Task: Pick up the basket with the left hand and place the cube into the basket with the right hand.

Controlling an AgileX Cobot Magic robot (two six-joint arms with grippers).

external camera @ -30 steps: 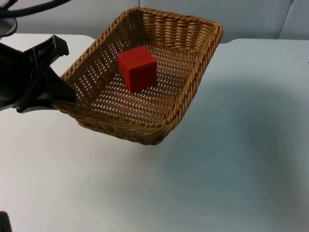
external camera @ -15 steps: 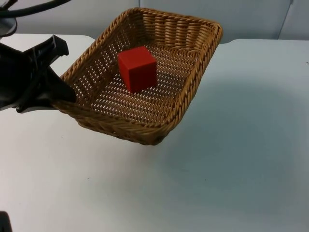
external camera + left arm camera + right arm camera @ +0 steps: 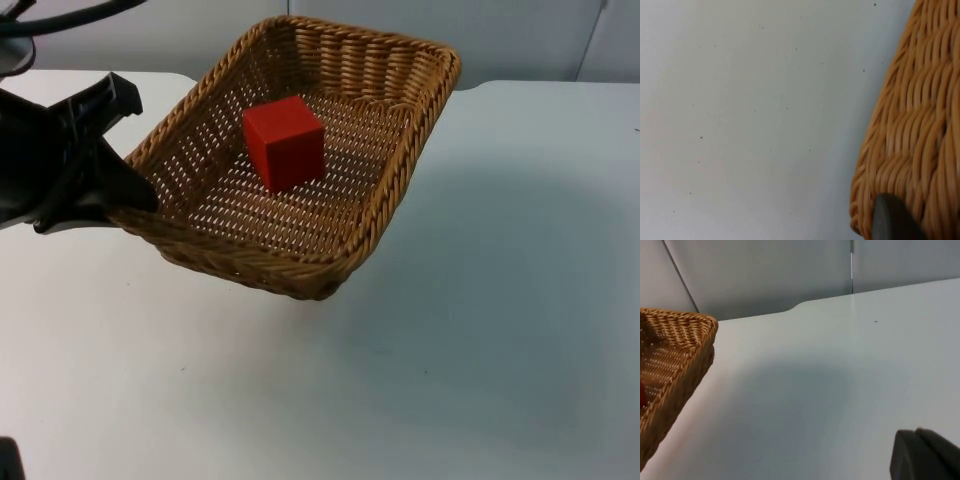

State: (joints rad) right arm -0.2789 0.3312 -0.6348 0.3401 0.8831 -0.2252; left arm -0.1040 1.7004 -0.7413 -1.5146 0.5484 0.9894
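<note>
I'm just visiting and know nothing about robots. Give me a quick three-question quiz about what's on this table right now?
1. True or false: the red cube lies inside the wicker basket.
2. Which tool grips the basket's rim: A) left tool, B) right tool?
3. Fill in: the basket casts a shadow on the white ____.

Key: 1 true; 2 A; 3 table.

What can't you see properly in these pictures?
- Top view: the left gripper grips the basket rim, but its fingertips are hidden by its own black body.
- Top view: the faces of the red cube turned away from the camera.
- Right wrist view: the right gripper is cut off by the edge, so its opening cannot be judged.
</note>
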